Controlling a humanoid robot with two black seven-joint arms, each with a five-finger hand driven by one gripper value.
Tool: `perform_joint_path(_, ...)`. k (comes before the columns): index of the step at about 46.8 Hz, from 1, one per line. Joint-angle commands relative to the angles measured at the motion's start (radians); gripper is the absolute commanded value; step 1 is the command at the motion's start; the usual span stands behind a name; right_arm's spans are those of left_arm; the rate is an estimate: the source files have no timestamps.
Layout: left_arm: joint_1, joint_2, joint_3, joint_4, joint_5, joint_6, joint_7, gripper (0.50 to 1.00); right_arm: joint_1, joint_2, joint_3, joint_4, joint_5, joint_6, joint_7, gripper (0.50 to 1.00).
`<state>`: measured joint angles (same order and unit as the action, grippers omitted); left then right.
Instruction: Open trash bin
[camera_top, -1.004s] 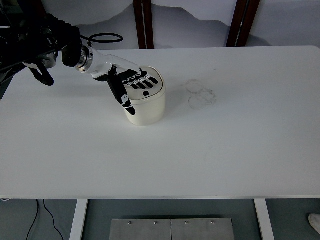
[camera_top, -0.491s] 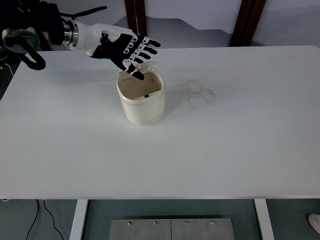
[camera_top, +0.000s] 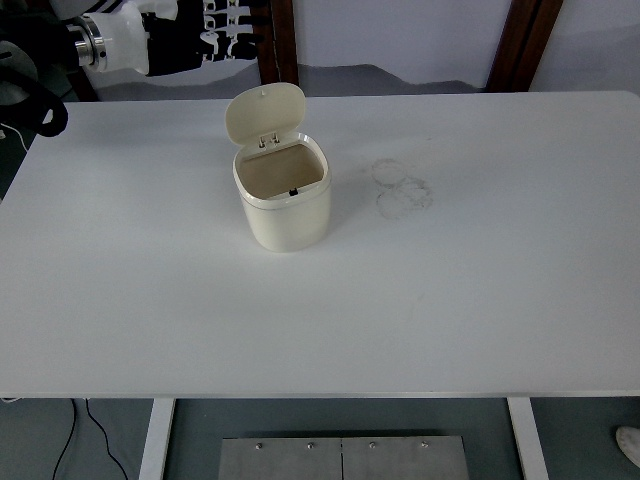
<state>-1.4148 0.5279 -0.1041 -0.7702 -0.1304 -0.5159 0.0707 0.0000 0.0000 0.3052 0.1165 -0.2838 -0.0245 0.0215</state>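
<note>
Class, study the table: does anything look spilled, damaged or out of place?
Only faint ring-shaped smudges mark the white table right of the trash bin. The bin stands upright, its lid raised; nothing looks spilled.

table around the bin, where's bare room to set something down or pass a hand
Bare table runs wide between the trash bin and the near edge, and left of the bin. To its right, only faint ring marks. Tightest spot: far-left corner, where the left hand hovers beyond the raised lid.
</note>
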Motion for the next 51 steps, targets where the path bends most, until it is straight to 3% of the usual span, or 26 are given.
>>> perform_joint_path(1, 0.034, 0.003, -0.066, 0.011, 0.000, 0.028, -0.050, 1.000, 0.000, 0.000, 0.000, 0.000, 0.000, 0.000, 0.000, 0.991)
perform_joint_path(10, 0.114, 0.000, -0.163, 0.058, 0.000, 0.089, -0.078, 1.000, 0.000, 0.000, 0.000, 0.000, 0.000, 0.000, 0.000, 0.991)
perform_joint_path(11, 0.163, -0.002, -0.202, 0.069, -0.008, 0.114, -0.078, 1.000, 0.000, 0.000, 0.000, 0.000, 0.000, 0.000, 0.000, 0.991)
perform_joint_path(15, 0.215, -0.003, -0.265, 0.080, -0.024, 0.134, -0.080, 1.000, 0.000, 0.000, 0.000, 0.000, 0.000, 0.000, 0.000, 0.991)
perform_joint_path(25, 0.301, -0.009, -0.414, 0.164, -0.049, 0.137, -0.080, 1.000, 0.000, 0.000, 0.000, 0.000, 0.000, 0.000, 0.000, 0.991)
perform_joint_path(38, 0.398, -0.011, -0.522, 0.183, -0.049, 0.135, -0.158, 1.000, 0.000, 0.000, 0.000, 0.000, 0.000, 0.000, 0.000, 0.991)
perform_joint_path(51, 0.514, -0.011, -0.603, 0.218, -0.051, 0.123, -0.278, 1.000, 0.000, 0.000, 0.000, 0.000, 0.000, 0.000, 0.000, 0.991)
